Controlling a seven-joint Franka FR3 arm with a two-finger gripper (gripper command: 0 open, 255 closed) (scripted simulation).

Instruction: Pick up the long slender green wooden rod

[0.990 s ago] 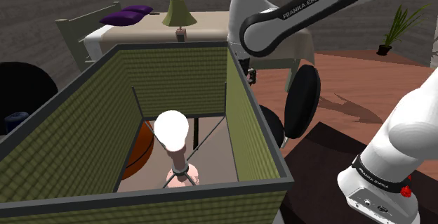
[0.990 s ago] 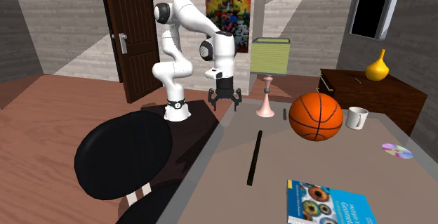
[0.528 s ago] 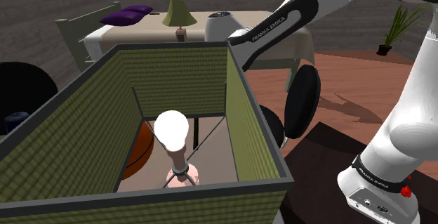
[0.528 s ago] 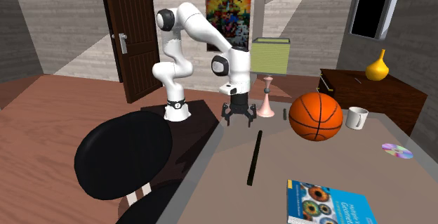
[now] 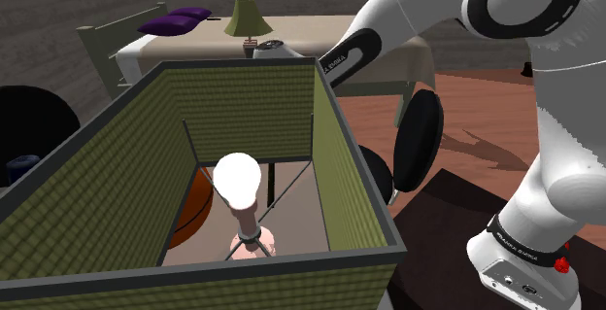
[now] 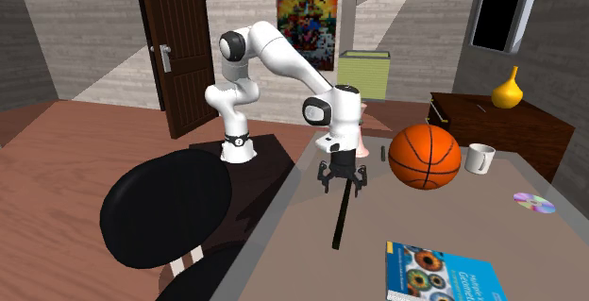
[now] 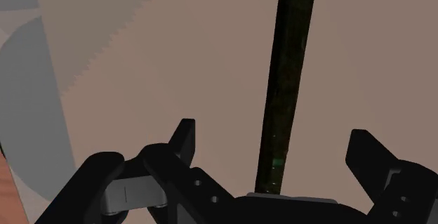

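A long, thin, dark green rod (image 6: 341, 219) lies flat on the grey-brown table (image 6: 472, 224), pointing from the arm toward the table's near edge. My gripper (image 6: 340, 178) hangs just above the rod's far end, fingers pointing down. In the wrist view the rod (image 7: 284, 96) runs away from between the fingers. The gripper (image 7: 274, 149) is open, with one fingertip (image 7: 184, 137) well off to one side and the other beyond the rod; neither touches it. In the shoulder view the arm (image 5: 388, 26) reaches behind a lampshade.
An orange basketball (image 6: 425, 156), a pink lamp base (image 6: 358, 143) and a white mug (image 6: 479, 158) stand beyond the rod. A book (image 6: 439, 271) and a disc (image 6: 534, 202) lie nearer. A black chair (image 6: 165, 209) stands beside the table. The olive lampshade (image 5: 340, 162) fills the shoulder view's foreground.
The arm has swung out from beside the stand over the table and come down to the rod's far end. The fingers have stayed open. The rod has not moved.
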